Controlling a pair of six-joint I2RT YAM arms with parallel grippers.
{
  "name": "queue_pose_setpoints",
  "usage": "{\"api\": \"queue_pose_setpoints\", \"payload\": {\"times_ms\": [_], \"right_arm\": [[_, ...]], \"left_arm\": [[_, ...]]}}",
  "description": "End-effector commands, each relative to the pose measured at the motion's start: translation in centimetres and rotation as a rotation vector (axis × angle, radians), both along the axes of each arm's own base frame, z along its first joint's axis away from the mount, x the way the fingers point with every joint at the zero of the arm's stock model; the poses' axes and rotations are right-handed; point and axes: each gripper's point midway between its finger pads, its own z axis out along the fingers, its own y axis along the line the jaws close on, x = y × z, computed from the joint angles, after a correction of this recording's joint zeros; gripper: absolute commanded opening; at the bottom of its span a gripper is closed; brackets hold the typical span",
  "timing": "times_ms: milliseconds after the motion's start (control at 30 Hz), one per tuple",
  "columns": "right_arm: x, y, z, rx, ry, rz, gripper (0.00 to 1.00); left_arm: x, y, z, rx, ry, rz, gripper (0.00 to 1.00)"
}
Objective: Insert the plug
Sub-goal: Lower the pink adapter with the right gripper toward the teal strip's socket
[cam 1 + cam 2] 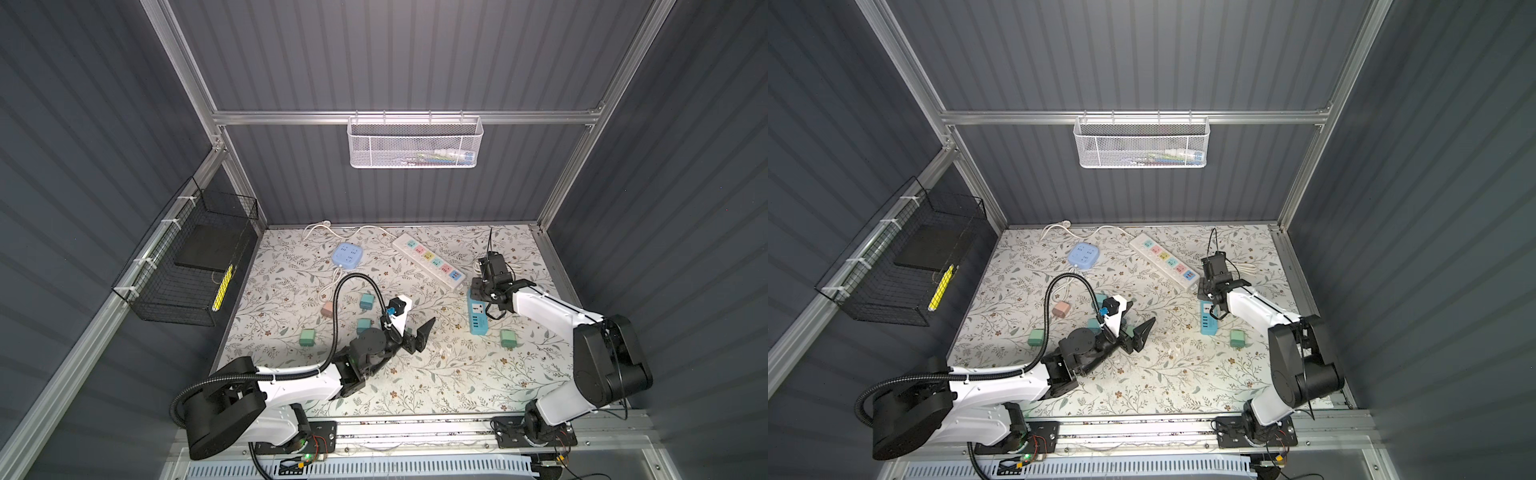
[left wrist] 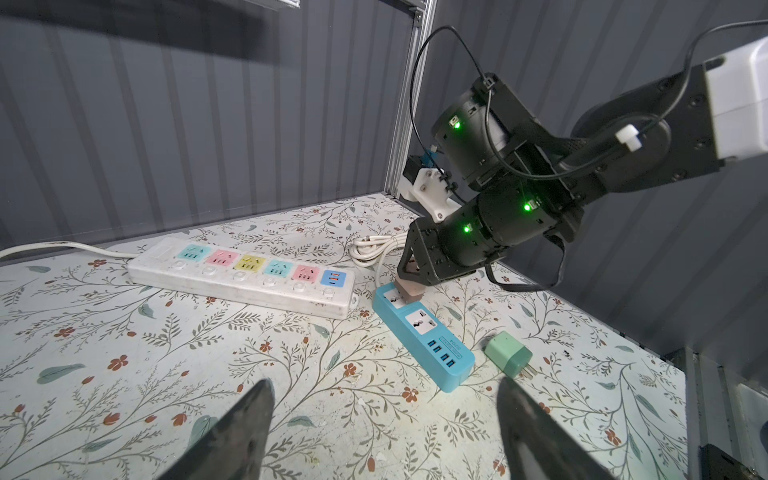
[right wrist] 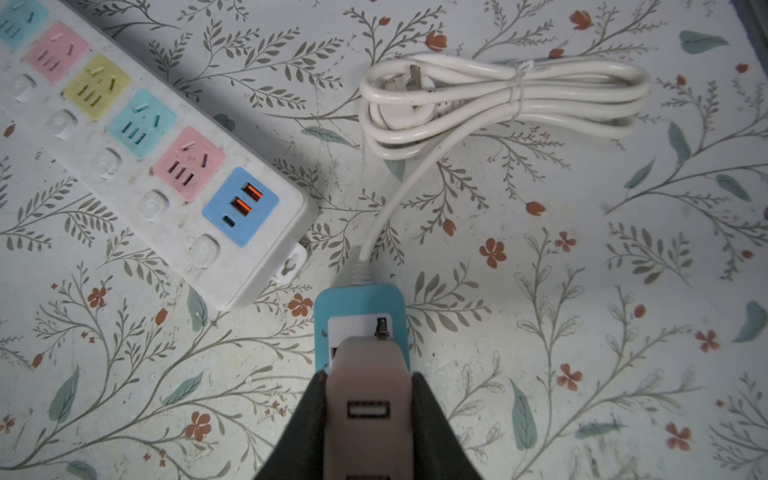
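Note:
My right gripper (image 3: 368,376) is shut on a pink plug (image 3: 368,395), a small block with a USB port on its back face. The plug (image 2: 409,291) stands upright on the end socket of the blue power strip (image 2: 424,332), the socket nearest its white cord. Its prongs are hidden. In both top views the right gripper (image 1: 478,286) (image 1: 1204,291) points down over the blue strip (image 1: 478,318) (image 1: 1208,322). My left gripper (image 1: 419,322) (image 1: 1140,318) (image 2: 384,382) hovers open over the middle of the table, with nothing between its fingers.
A white multi-socket strip (image 1: 430,259) lies next to the blue one. Its coiled cord (image 3: 498,95) sits behind. A square blue socket hub (image 1: 346,255) is at the back left. Several green plugs (image 1: 508,338) (image 1: 307,337) and another pink plug (image 1: 328,308) lie loose. Wire baskets hang on the walls.

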Motion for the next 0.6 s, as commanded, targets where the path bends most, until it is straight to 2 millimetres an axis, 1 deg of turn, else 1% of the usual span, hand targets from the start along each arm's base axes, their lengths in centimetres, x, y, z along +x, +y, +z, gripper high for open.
{"api": "queue_pose_setpoints", "payload": {"times_ms": [0,200,367,433,500,567], "right_arm": [[-2.6,-0.6,-1.8,-0.024,0.056,-0.037,0.22],[-4.5,-1.1,-2.2,0.000,0.048,-0.079,0.22],[-7.2,0.4,-2.6,0.102,0.026,-0.165,0.23],[-7.8,0.8,-2.0,0.108,0.008,-0.186,0.23],[-7.6,1.0,-0.9,0.126,-0.018,-0.185,0.23],[-7.2,0.7,0.5,0.121,-0.063,-0.180,0.23]], "left_arm": [[-0.3,0.3,1.3,-0.032,-0.037,-0.004,0.84],[-0.5,0.3,1.4,-0.039,-0.030,-0.017,0.84],[-0.6,0.0,1.4,-0.040,-0.025,-0.027,0.84],[-0.7,-0.1,1.5,-0.041,-0.024,-0.032,0.84],[-0.7,-0.2,1.4,-0.041,-0.019,-0.038,0.84],[-0.7,-0.3,1.4,-0.042,-0.017,-0.043,0.84]]}}
